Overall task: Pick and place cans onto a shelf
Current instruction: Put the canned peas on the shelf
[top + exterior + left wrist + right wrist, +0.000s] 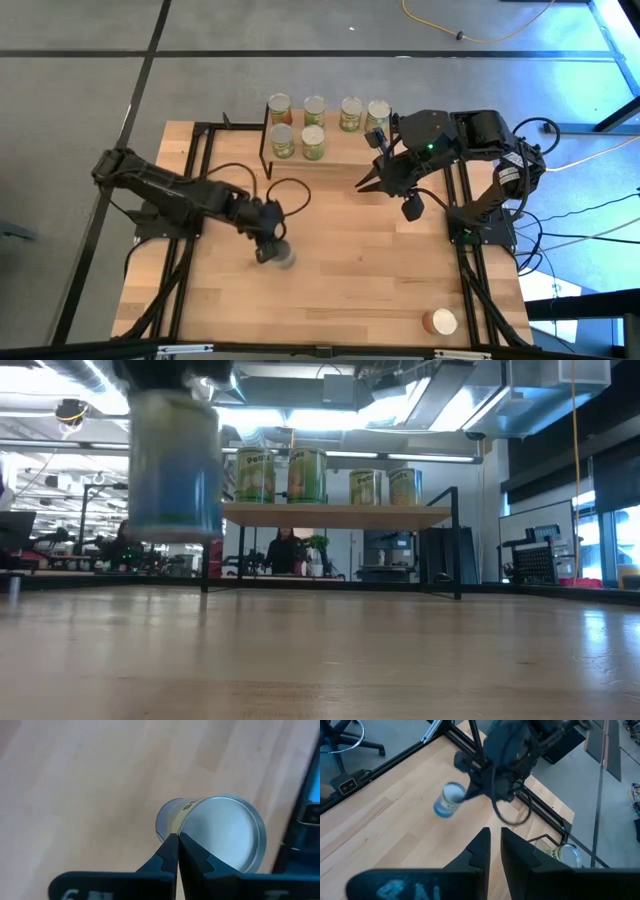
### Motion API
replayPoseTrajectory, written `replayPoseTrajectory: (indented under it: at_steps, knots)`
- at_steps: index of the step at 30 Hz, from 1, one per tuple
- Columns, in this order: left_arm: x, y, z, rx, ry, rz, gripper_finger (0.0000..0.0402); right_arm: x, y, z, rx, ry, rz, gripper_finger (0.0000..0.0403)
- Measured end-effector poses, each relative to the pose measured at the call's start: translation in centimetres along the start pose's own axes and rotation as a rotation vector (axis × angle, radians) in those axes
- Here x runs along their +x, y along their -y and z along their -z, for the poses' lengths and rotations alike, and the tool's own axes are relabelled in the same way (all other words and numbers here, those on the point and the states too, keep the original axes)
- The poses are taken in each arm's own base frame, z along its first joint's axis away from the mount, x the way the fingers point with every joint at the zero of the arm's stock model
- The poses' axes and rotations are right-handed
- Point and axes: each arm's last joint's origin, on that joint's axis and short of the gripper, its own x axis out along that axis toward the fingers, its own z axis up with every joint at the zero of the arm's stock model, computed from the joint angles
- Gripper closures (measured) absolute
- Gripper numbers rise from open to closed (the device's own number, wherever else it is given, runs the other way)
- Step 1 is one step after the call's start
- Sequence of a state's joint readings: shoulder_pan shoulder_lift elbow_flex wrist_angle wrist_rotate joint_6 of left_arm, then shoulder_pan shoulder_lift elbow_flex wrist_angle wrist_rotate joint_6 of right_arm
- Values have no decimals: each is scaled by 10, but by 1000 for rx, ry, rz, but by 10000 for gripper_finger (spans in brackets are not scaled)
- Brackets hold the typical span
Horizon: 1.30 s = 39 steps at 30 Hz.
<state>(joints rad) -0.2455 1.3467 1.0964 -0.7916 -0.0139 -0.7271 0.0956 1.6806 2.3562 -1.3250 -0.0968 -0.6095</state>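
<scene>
My left gripper (270,247) hangs over the middle of the table, shut on a blue-labelled can (284,258) with a silvery top (225,832). The low view shows that can (175,460) well above the tabletop. The right wrist view shows the can (448,801) under the left arm. Several green-labelled cans (314,110) stand upright on the shelf (345,145) at the far edge; its top board (335,513) carries them. My right gripper (495,845) is raised in front of the shelf, a narrow gap between its fingers, holding nothing. My left gripper pinches the rim of the can's top (178,836) between its two fingertips, slanting down from above. The can hangs below the fingers, tilted, with its top turned to the wrist camera and its body clear of the table.
One more can (440,322) sits near the table's near right corner. Black frame rails (190,200) run along both sides of the tabletop. Bare wood lies between the shelf and the near edge. A person shows in the room behind the shelf in the low view.
</scene>
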Motion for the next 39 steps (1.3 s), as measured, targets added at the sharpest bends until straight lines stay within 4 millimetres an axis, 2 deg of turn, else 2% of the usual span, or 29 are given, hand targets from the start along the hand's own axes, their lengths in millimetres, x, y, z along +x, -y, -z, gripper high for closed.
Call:
replayPoseTrajectory:
  at_steps: [11,15,24,32,36,39]
  knots:
    - [50,-7,-12,31,-123,-39,401,0,0,0,0,-4,-5,356]
    - [59,-6,-13,27,-132,-27,400,0,0,0,-1,-5,-5,356]
    - [56,-3,-23,-58,-51,33,365,0,-1,1,-22,-10,-9,356]
    - [54,-6,-26,-119,-146,154,355,0,-1,1,-21,-15,-12,356]
    - [40,-6,-27,-107,-105,184,356,0,-2,3,-21,-30,-23,356]
    - [18,-5,-27,-93,-44,220,354,0,-3,4,-17,-36,-28,356]
